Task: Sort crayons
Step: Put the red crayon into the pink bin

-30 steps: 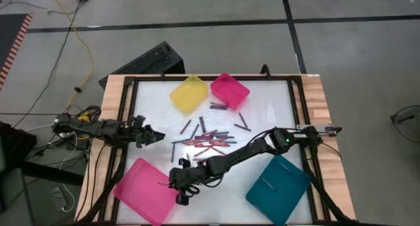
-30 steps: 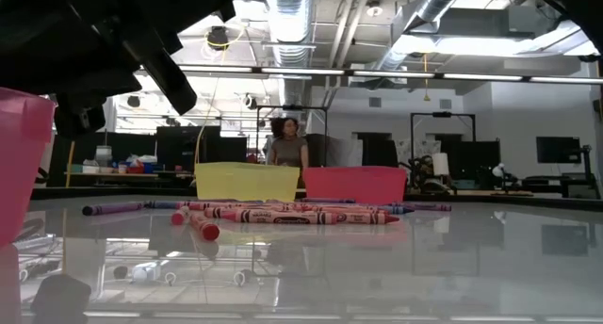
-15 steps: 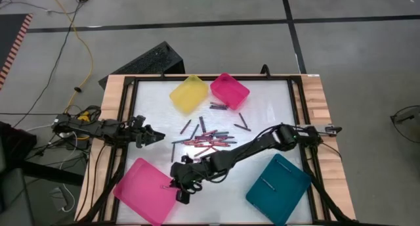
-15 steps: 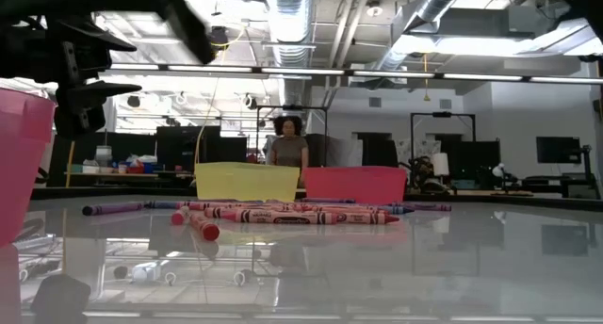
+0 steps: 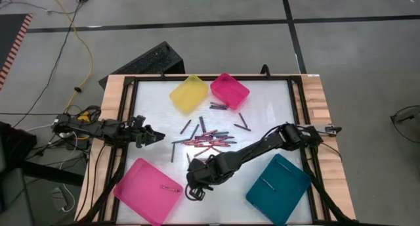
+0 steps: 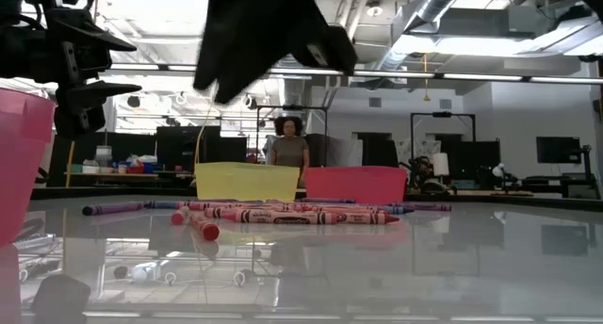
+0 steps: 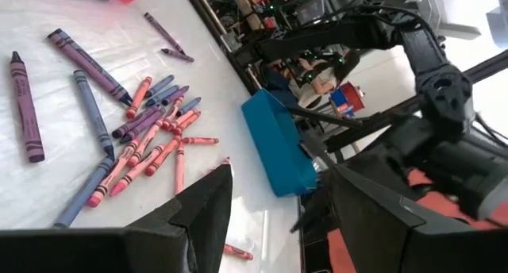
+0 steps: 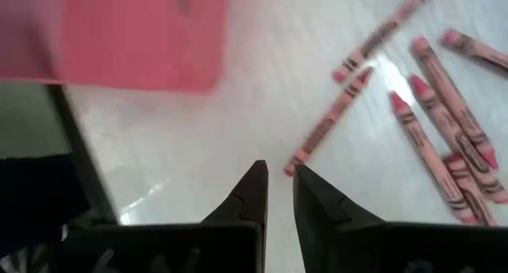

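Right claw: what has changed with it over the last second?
The right claw has pulled back from the edge of the large pink tray toward the table's middle, empty, fingers slightly apart. A red crayon now lies in that tray. The left claw and the crayon pile stayed put.

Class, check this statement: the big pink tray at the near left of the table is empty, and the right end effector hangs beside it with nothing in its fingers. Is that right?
Not quite. The high view shows one crayon lying in the big pink tray. The rest holds: the right end effector hangs beside it, its fingers nearly closed on nothing.
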Controlling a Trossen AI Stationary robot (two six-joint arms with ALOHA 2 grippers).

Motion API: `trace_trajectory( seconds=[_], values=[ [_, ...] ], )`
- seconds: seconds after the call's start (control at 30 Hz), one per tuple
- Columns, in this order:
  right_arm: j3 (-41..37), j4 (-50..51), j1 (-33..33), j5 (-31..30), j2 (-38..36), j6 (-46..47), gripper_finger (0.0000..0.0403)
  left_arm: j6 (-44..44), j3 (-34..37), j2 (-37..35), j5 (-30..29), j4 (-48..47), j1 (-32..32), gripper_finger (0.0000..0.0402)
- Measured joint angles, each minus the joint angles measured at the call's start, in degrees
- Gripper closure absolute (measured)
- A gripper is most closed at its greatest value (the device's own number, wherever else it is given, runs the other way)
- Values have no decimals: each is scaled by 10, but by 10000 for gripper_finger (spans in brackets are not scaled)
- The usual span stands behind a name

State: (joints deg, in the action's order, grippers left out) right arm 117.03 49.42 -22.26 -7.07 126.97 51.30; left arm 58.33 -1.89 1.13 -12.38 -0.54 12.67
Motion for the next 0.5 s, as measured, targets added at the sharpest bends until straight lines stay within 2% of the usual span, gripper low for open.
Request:
trace_trajectory(
  seconds=[0.3, 0.5],
  values=[
    [-2, -11, 5, -26, 28, 14, 346, 0, 0, 0, -3, 0, 0, 203],
    [-7, -16, 11, -64, 27, 18, 346, 0, 0, 0, -3, 0, 0, 203]
  ],
)
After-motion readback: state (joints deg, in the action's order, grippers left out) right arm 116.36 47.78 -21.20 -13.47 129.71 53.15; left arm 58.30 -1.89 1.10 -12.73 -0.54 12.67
